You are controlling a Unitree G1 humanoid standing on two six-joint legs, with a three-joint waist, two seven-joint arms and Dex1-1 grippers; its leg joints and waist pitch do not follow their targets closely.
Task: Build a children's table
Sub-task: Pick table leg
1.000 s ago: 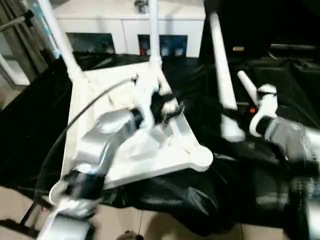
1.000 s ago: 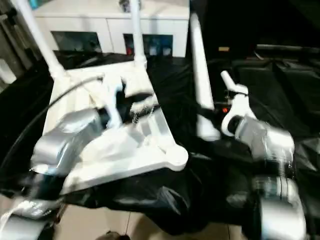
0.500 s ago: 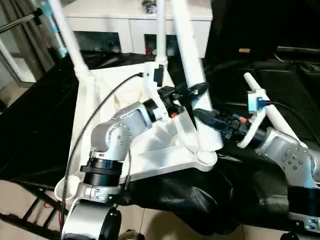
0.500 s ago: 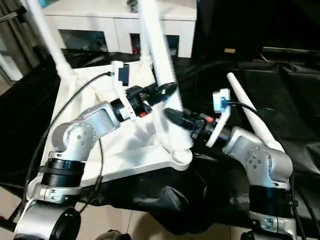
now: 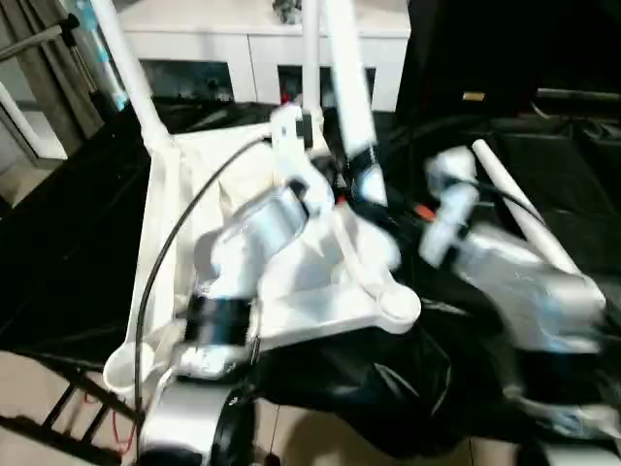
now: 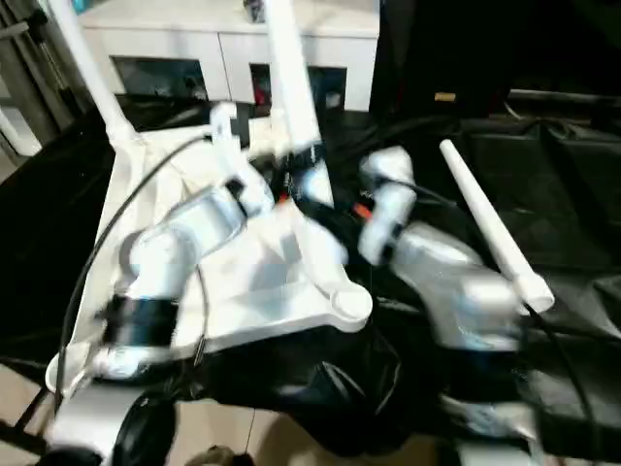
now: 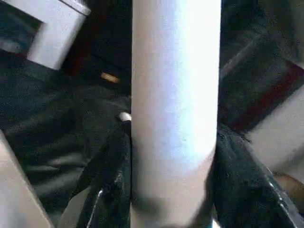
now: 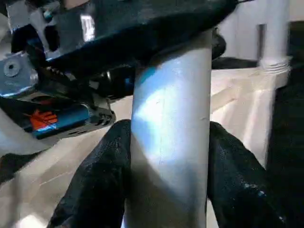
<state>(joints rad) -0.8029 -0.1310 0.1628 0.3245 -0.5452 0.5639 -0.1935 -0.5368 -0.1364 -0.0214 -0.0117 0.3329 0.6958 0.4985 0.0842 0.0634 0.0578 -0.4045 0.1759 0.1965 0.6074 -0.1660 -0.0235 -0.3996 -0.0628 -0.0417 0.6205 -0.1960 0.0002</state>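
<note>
Now-upright leg (image 7: 175,95) between both hands' fingers (image 8: 95,180).

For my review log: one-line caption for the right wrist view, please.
Right gripper clamps a white table leg between its black fingers, with the left gripper just above on it.

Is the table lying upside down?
Yes, upside down. The white plastic tabletop shows its ribbed underside, and two white tube legs already stick up from its far corners.

tabletop (image 5: 291,291): 1 | legs (image 5: 347,87): 4, possibly | grippers (image 7: 171,209): 2 | cabinet (image 5: 252,44): 1
</note>
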